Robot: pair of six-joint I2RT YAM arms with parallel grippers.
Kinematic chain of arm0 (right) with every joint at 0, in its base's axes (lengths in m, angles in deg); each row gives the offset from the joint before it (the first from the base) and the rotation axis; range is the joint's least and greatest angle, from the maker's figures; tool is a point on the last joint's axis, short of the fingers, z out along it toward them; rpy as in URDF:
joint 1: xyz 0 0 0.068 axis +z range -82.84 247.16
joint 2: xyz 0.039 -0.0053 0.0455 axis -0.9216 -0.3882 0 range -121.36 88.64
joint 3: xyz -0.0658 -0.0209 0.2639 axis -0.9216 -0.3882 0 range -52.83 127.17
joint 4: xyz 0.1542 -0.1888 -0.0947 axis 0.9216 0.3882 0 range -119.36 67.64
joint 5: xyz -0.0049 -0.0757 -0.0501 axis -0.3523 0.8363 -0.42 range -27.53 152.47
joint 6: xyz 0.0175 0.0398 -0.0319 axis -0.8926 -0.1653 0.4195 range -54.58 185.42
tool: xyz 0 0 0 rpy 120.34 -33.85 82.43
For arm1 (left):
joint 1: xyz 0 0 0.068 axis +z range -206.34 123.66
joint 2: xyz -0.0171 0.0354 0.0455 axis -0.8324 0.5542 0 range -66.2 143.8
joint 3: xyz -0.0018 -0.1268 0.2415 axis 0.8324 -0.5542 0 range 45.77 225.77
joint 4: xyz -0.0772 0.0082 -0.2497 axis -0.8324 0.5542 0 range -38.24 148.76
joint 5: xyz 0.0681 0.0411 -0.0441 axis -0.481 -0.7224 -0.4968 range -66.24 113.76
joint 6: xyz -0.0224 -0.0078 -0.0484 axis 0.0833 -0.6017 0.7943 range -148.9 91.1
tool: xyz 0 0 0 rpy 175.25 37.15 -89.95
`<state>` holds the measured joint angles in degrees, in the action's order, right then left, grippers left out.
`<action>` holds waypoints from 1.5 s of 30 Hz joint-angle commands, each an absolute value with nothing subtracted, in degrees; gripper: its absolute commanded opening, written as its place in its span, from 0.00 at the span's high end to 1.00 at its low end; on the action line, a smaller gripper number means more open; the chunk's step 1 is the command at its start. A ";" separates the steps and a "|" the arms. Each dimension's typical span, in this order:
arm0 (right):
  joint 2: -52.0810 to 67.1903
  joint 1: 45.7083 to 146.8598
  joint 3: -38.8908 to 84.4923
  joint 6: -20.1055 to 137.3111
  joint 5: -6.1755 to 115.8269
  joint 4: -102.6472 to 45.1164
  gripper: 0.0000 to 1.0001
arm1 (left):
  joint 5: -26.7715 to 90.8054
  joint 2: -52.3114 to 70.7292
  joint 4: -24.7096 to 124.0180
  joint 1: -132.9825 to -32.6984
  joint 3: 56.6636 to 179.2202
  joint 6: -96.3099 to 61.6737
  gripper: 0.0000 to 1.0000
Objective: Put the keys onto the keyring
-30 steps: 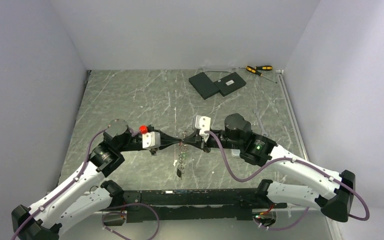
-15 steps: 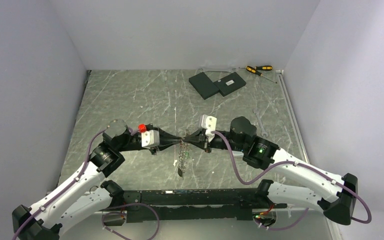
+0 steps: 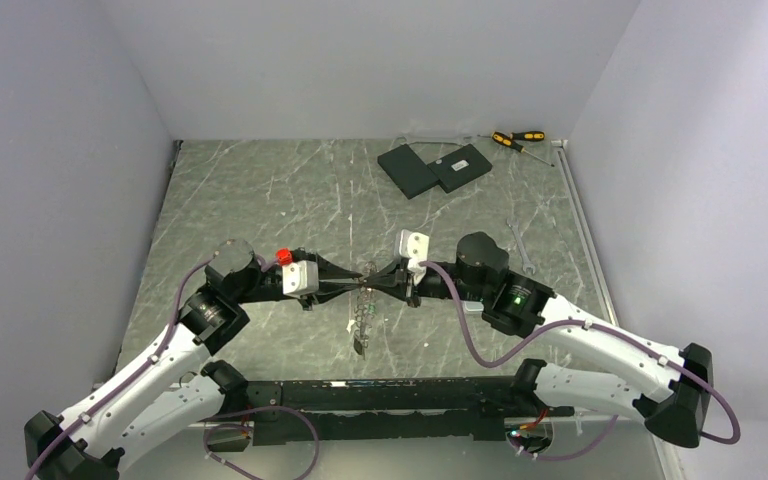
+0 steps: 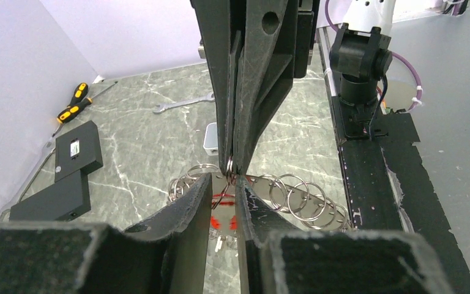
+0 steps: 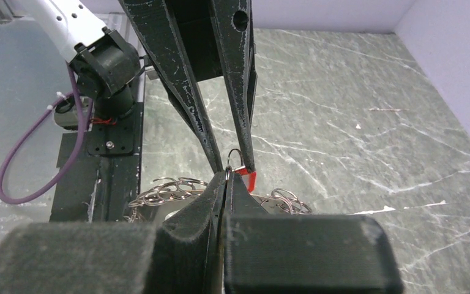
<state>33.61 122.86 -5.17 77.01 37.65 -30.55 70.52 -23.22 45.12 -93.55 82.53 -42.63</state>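
My two grippers meet tip to tip above the middle of the table. The right gripper (image 3: 376, 280) (image 5: 225, 175) is shut on a small split ring (image 5: 235, 154) at its tips. The left gripper (image 3: 358, 282) (image 4: 223, 179) has its jaws slightly apart on either side of that ring. A red-headed key (image 5: 251, 179) hangs on that ring and shows red in the left gripper's gap (image 4: 223, 200). The keyring (image 3: 360, 312), a flat metal piece carrying several split rings (image 4: 273, 187) (image 5: 162, 191), hangs just below the tips. No other keys show.
Two black slabs (image 3: 435, 168) and yellow-and-black screwdrivers (image 3: 517, 139) lie at the back right. A wrench (image 3: 518, 250) lies behind the right arm. A small red object (image 3: 283, 256) sits by the left wrist. The black base rail (image 3: 380, 395) runs along the front.
The right wrist has rolled and shifted slightly right, then settled. Both grippers stay tip to tip with the keyring hanging below.
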 commanded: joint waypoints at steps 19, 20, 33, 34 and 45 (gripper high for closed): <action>34.10 123.06 -3.37 76.50 36.61 -39.46 1.00 | 74.91 -21.81 43.23 -93.34 82.51 -41.47 0.70; 33.94 123.05 -3.29 76.44 36.37 -39.51 1.00 | 74.84 -21.91 43.19 -93.34 82.51 -41.47 0.71; 32.38 123.05 -2.41 76.23 34.59 -39.03 1.00 | 73.21 -22.93 43.67 -93.33 82.37 -42.33 1.00; 32.19 123.06 -2.27 76.23 34.32 -38.80 1.00 | 72.98 -22.97 44.28 -93.30 82.74 -42.54 1.00; 28.70 123.05 6.84 85.75 35.50 -16.96 0.63 | 72.96 -19.20 56.45 -93.32 88.29 -47.60 1.00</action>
<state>29.17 122.82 0.29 80.31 35.42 -23.40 71.92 -19.92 53.21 -93.25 84.82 -45.10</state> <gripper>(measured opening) 0.309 0.090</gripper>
